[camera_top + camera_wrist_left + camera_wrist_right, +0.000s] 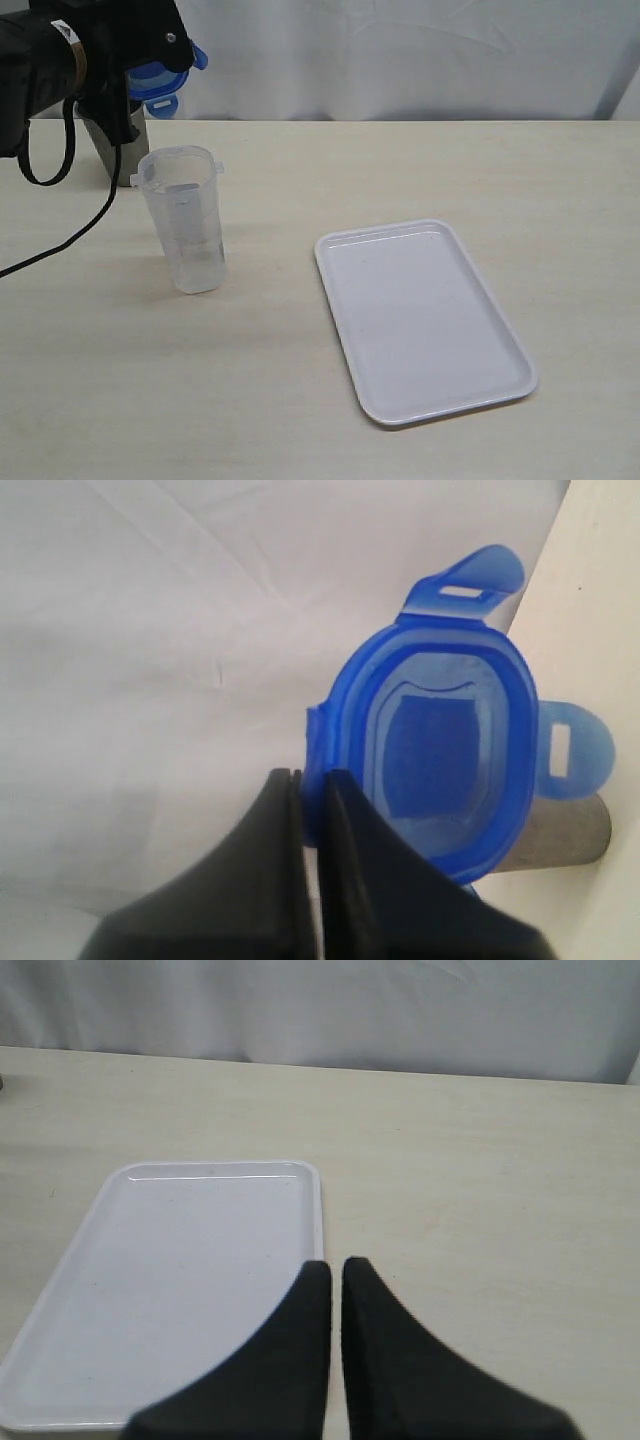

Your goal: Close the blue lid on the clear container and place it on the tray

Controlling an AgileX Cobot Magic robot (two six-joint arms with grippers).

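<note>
setting: a pale wood-grain table (300, 420) in front of a white cloth backdrop (420, 50).
left gripper (310, 778): jaws pinched narrow on the rim of the blue lid (440, 750), holding it in the air. the lid's underside shows in the left wrist view, with two tabs (470, 580) splayed outward.
lid position: far left in the exterior view, seemingly above the grey cup (565, 835) and behind the container, though depth is hard to judge there.
clear container (185, 220): upright on the table, mouth open with no lid on it, left of the tray and apart from it.
tray (425, 320): lies flat with nothing on it.
right gripper (335, 1265): jaws closed on nothing, held well above the table, out of the exterior view.
step in hand: the lid is carried but not yet seated, so this is the closing half of the task.
next move calls for: bringing the lid over the mouth, levelling it, matching its outline to the rim, then pressing down so the tabs can snap. the container is tall and narrow, so a sideways push would likely tip it.
</note>
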